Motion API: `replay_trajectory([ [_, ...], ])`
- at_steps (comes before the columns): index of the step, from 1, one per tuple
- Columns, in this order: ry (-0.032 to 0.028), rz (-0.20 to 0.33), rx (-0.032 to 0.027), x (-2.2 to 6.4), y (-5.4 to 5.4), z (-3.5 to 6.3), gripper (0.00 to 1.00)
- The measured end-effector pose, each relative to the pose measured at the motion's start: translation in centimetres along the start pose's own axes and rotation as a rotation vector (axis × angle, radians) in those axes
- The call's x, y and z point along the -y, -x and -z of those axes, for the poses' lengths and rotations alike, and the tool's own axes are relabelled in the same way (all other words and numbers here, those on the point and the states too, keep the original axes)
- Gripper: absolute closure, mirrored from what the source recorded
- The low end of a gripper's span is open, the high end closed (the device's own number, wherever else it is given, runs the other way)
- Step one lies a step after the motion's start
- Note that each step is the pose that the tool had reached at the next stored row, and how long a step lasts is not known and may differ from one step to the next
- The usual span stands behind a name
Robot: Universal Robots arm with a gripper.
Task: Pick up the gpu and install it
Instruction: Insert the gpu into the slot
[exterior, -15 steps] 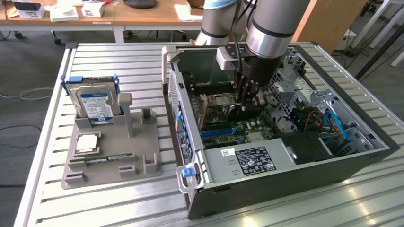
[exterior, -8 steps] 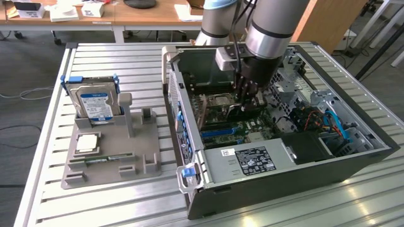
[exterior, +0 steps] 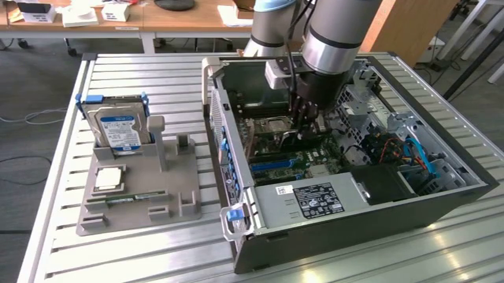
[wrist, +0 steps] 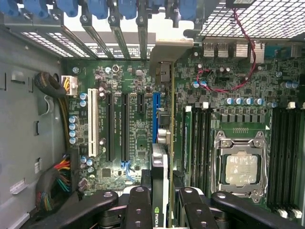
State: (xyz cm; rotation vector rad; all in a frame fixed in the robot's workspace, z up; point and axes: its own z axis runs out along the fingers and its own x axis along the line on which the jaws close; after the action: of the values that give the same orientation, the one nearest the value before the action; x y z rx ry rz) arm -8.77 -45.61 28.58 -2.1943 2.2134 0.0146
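The gpu (wrist: pixel 161 164), a thin dark card seen edge-on, hangs inside the open computer case (exterior: pixel 236 177) above the green motherboard (wrist: pixel 133 129). My gripper (wrist: pixel 162 193) is shut on it, one black finger (wrist: pixel 138 205) on each side. Its silvery bracket (wrist: pixel 167 55) points at the case's rear slot openings. The card runs alongside the long blue slot (wrist: pixel 156 112), just above it; whether it touches the slot I cannot tell. In the exterior view the gripper (exterior: pixel 303 127) reaches down into the middle of the case with the gpu (exterior: pixel 290 138) below its fingers.
A processor socket (wrist: pixel 240 167) and memory slots lie beside the card. Cable bundles (wrist: pixel 55 183) sit near the case wall. The grey power supply (exterior: pixel 311 200) fills the case's near end. Outside, a grey holder (exterior: pixel 134 194) carries a blue-labelled hard drive (exterior: pixel 120 127) and a memory stick (exterior: pixel 136 198).
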Motion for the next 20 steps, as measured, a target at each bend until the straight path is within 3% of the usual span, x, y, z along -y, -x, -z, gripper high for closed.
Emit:
replay_trajectory([
  [20,0.0,0.0,0.0,-0.36,-0.02,-0.88,0.73],
])
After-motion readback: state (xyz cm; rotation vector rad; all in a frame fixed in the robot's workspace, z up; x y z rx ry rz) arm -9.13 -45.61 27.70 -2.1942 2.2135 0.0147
